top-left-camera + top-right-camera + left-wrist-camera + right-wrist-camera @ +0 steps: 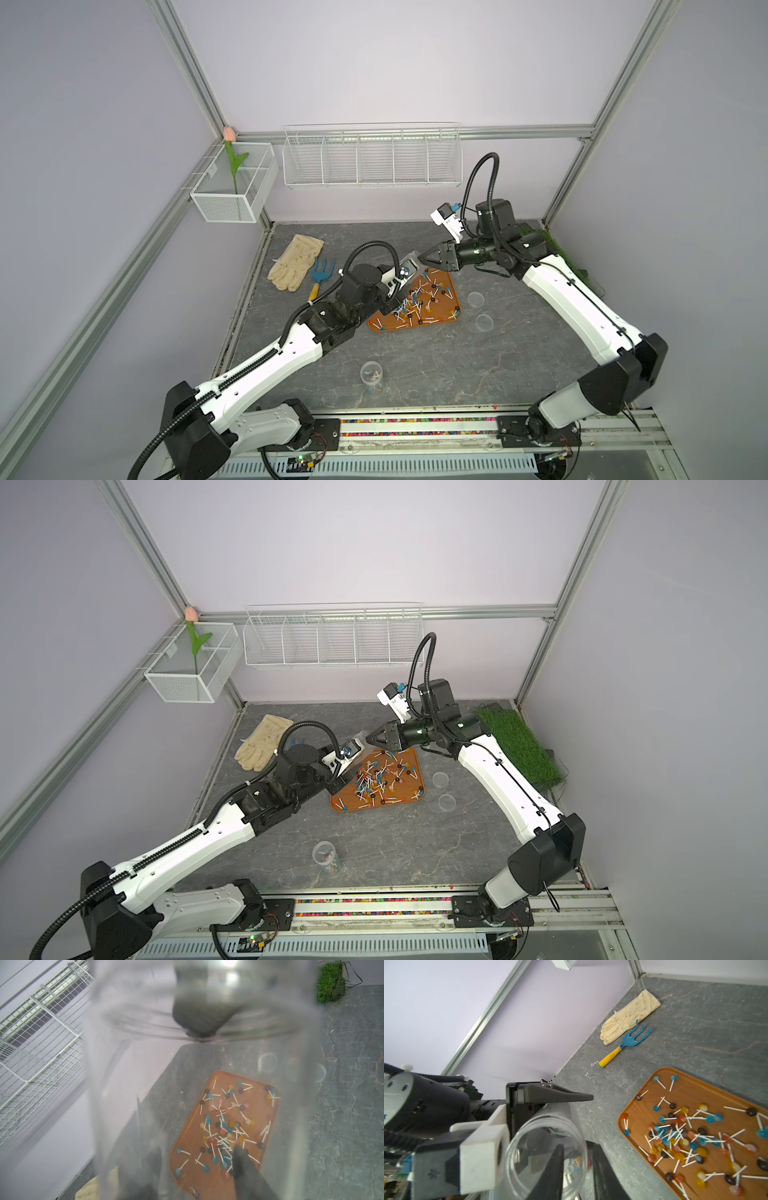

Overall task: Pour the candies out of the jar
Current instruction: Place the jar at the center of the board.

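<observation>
A clear jar (409, 266) (550, 1118) hangs tilted over the far edge of the brown tray (456, 297) (415, 759). My left gripper (394, 300) (197, 1159) is shut on the jar's body, one finger on either side. The left wrist view looks through the jar wall. My right gripper (421, 259) (577, 1145) meets the jar's far end, its fingers close together astride the round rim. The candies (415, 300) (224, 1126) (685, 1136), small lollipops with white sticks, lie scattered on the tray. No candies show inside this jar.
A second clear jar (371, 372) with a few candies stands upright near the front. Two clear lids (475, 298) (484, 322) lie right of the tray. A glove (296, 262) and blue rake (320, 272) lie far left, a grass mat (519, 742) far right.
</observation>
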You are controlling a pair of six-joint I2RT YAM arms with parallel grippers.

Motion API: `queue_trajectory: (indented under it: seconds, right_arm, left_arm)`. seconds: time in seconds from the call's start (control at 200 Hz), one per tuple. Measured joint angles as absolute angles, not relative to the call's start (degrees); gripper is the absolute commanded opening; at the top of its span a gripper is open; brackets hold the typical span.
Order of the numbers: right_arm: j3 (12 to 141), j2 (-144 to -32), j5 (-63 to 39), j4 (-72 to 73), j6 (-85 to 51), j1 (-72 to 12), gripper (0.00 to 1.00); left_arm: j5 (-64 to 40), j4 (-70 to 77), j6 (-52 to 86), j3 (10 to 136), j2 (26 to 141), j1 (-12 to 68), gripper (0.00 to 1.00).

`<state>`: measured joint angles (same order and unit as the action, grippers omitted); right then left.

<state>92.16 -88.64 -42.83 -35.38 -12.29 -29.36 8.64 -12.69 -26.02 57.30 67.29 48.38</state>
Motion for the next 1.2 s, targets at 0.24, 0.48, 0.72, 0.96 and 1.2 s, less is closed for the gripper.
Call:
queue_trajectory:
  seconds: [0.24, 0.48, 0.72, 0.96, 1.2]
  right_arm:
    - [92.3, -88.9, -39.6, -36.5, -10.8, -29.9, 0.07]
    - [92.4, -88.9, -38.6, -36.6, -10.4, -30.3, 0.07]
    - [92.4, -89.2, -38.3, -36.6, -10.2, -30.4, 0.07]
    - [92.4, -89.2, -37.4, -36.6, -10.0, -30.6, 0.07]
    - [92.4, -89.2, -37.1, -36.6, -10.1, -30.6, 0.07]
  left_arm:
    - [8.3, -13.4, -27.1, 57.3, 67.6, 48.4, 0.56]
    - [8.5, -13.8, -27.1, 57.3, 67.6, 48.4, 0.56]
    - [8.9, -14.2, -27.1, 57.3, 67.6, 48.4, 0.56]
    - [9.8, -13.8, -25.8, 57.3, 67.8, 48.4, 0.75]
    - [10.8, -13.4, -24.5, 57.3, 67.9, 48.4, 0.99]
